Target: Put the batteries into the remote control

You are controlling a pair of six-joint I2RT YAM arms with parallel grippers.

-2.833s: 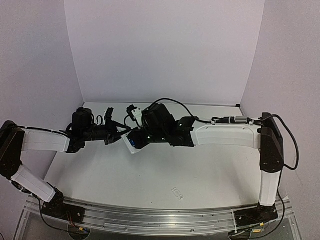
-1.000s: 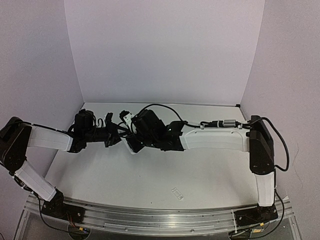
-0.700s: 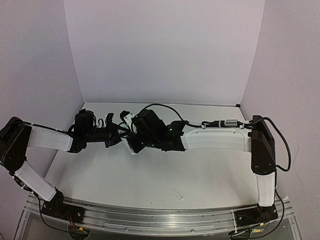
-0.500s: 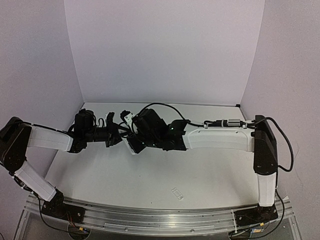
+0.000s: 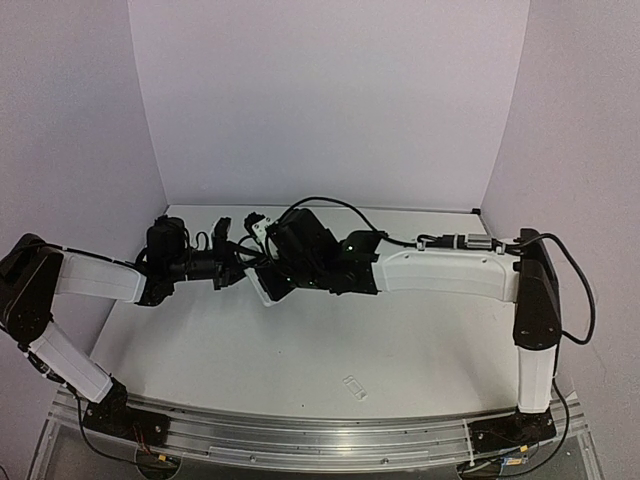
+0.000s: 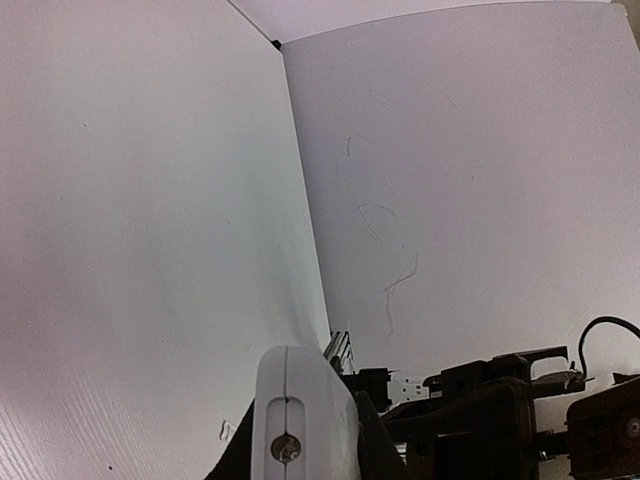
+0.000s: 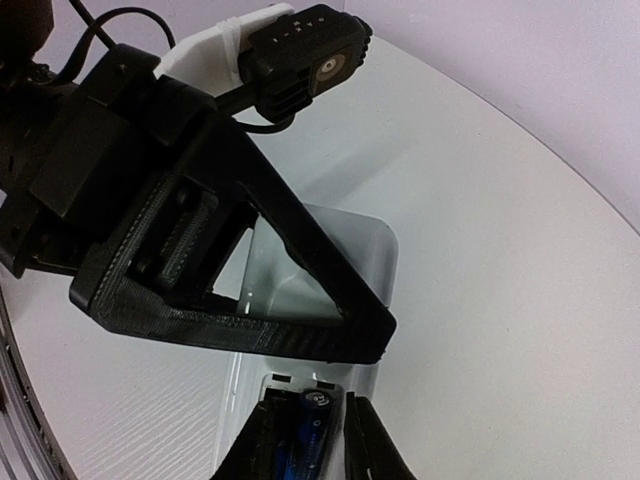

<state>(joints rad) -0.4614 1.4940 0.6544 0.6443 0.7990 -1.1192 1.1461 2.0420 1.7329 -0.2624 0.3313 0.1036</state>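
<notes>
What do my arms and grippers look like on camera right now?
The left arm and right arm have white link shells and black joints. The left gripper and right gripper are black. A black cable loops over the right arm, near a small green light.

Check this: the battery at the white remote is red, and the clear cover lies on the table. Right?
No: the battery at the white remote is blue, as the right wrist view shows. The clear cover does lie on the table.
</notes>
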